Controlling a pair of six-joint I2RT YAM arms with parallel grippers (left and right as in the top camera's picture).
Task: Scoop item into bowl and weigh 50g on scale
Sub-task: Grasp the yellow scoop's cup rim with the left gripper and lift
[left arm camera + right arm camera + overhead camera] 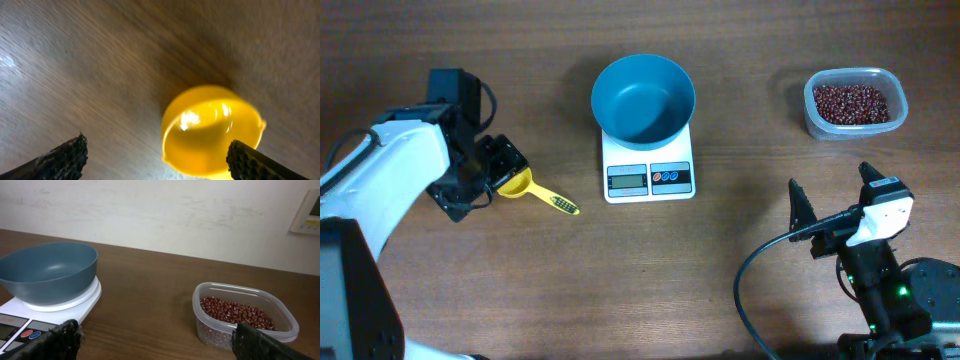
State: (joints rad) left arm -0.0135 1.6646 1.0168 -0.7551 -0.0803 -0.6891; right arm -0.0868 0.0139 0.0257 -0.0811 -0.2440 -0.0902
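Scoop (pixel 525 187) lies left of scale (pixel 649 178), its cup under the spread jaws of the left gripper (pixel 492 180), its handle pointing lower-right. Bowl (pixel 643 97) sits on the scale. Beans (pixel 857 103) are in the tub (pixel 850 72), far right. Right gripper (pixel 830 180) is spread and empty.

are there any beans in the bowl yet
No, the bowl on the scale is empty; the beans lie in the tub.
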